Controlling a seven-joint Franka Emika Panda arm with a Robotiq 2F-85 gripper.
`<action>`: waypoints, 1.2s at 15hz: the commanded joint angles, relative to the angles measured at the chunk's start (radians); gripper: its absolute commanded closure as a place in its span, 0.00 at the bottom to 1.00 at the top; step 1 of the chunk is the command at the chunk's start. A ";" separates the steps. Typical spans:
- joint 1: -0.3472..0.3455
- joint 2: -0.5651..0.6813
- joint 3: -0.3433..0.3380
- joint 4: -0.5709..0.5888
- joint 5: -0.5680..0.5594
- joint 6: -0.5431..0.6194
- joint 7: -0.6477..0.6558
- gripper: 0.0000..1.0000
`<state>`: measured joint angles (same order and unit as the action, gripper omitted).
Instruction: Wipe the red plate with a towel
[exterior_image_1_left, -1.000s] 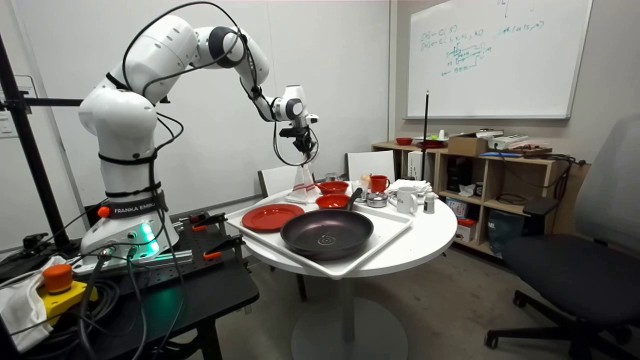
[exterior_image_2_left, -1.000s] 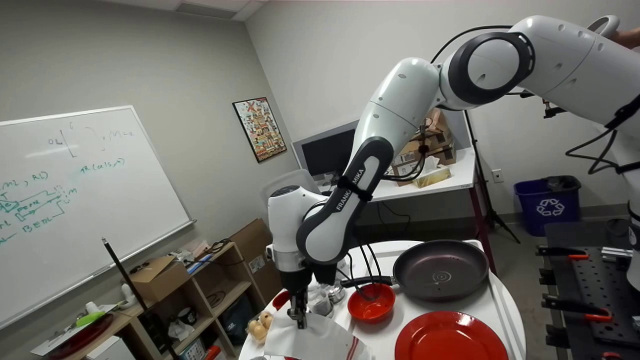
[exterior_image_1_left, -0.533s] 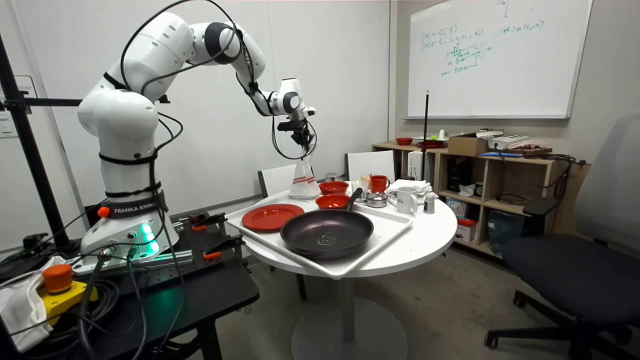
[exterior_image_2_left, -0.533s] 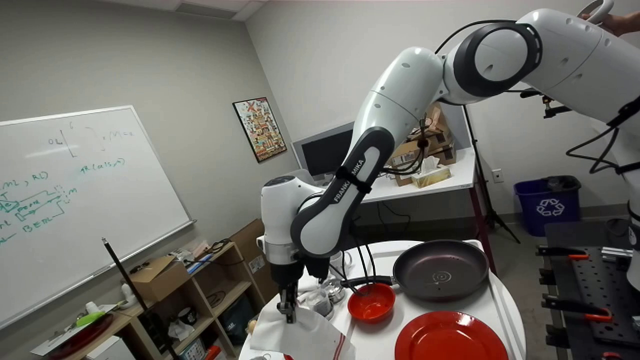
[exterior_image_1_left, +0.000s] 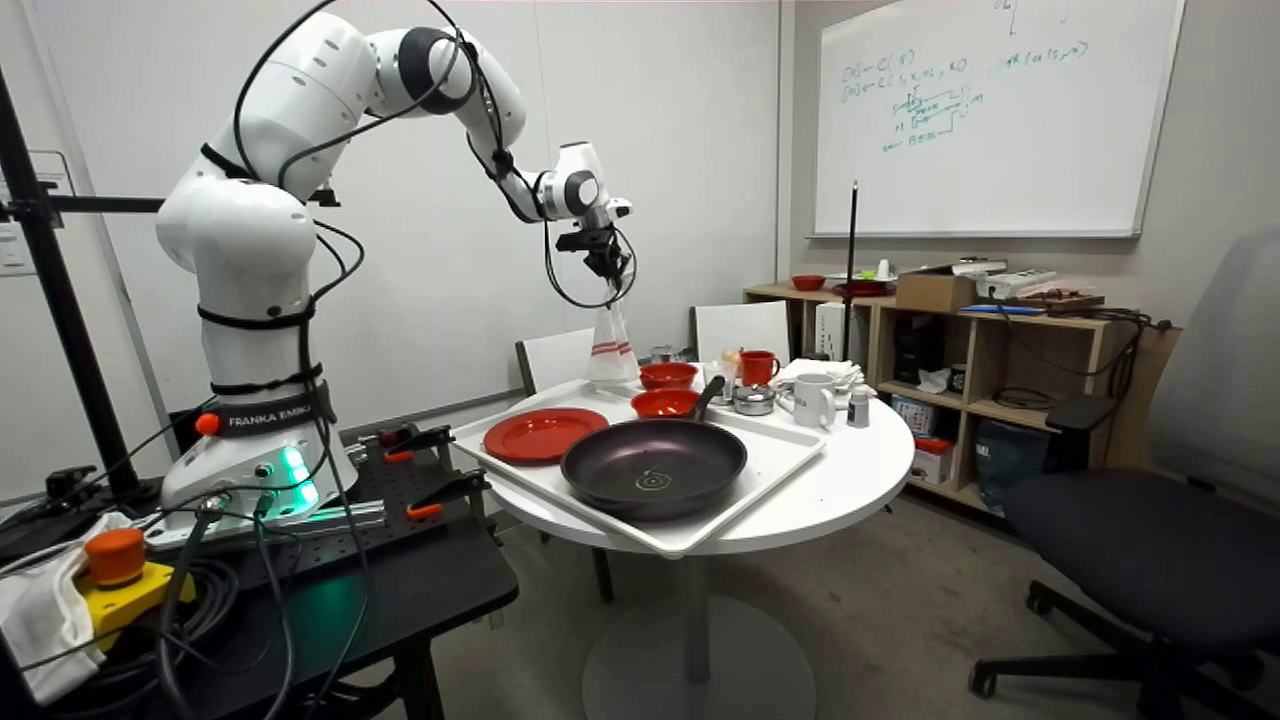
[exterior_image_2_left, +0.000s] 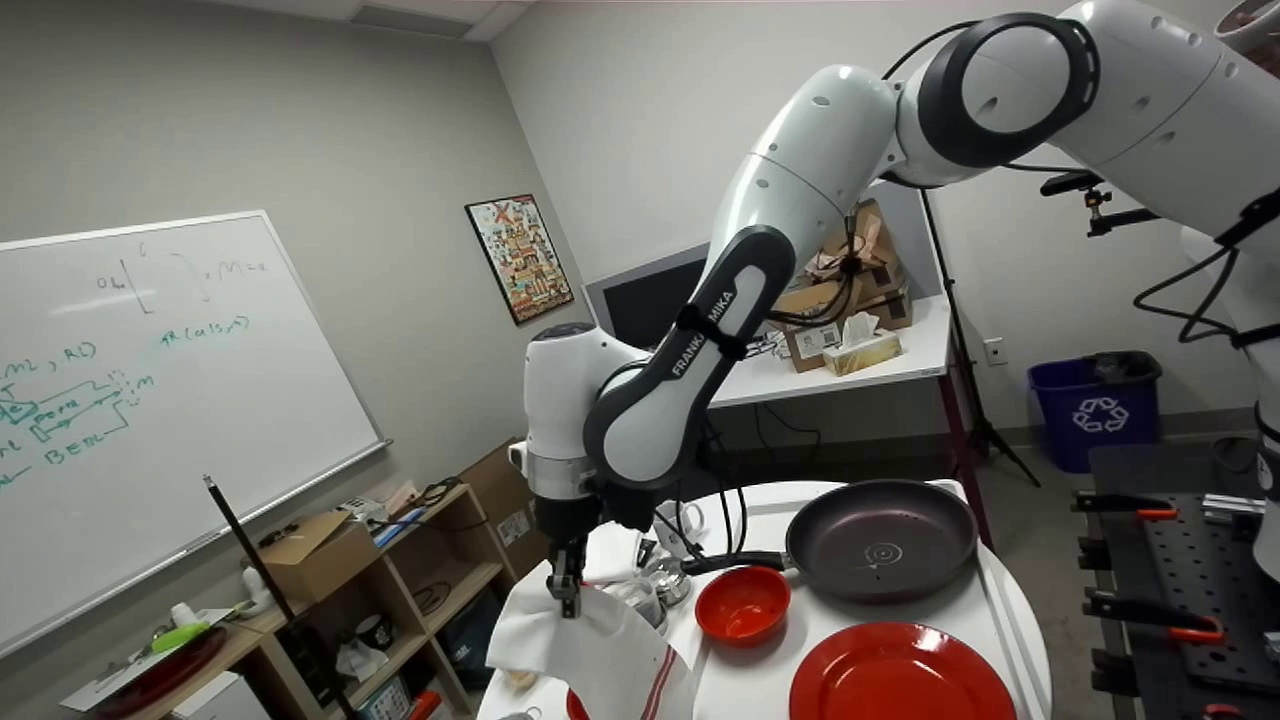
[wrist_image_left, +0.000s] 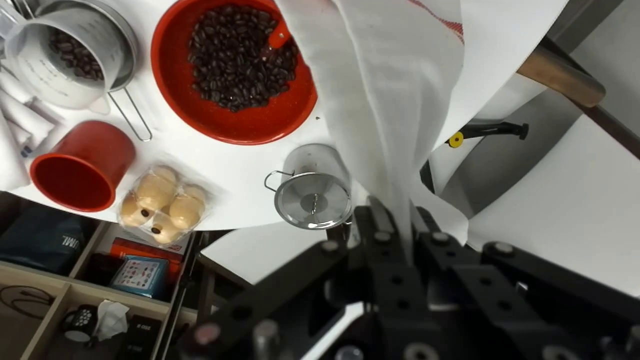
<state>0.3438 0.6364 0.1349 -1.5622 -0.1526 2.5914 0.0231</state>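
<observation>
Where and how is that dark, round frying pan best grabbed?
Probably its slim black handle, which juts from the round pan. Come from above: a round red bowl sits close beside it. The pincer must first release the red-striped white cloth towel, then close across the handle.

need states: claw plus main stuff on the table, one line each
Claw, shut on the towel.
Towel, hanging bunched; lower edge's contact unclear.
Red plate, right side up on the tray, not touched by the towel.
Pan, right side up on the tray.
Bean bowl, part filled with beans.
Other bowl, right side up.
Measuring cup, beans inside.
Pot, lid on.
Red mug, upright.
White mug, upright.
Tan pack, wrapped.
</observation>
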 joint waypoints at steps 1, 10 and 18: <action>-0.022 -0.028 0.013 -0.120 -0.024 0.092 -0.079 0.93; -0.114 -0.014 0.080 -0.413 -0.034 0.270 -0.309 0.93; -0.245 0.050 0.170 -0.352 0.062 0.029 -0.374 0.93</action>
<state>0.1426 0.6561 0.2792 -1.9755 -0.1409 2.7284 -0.3158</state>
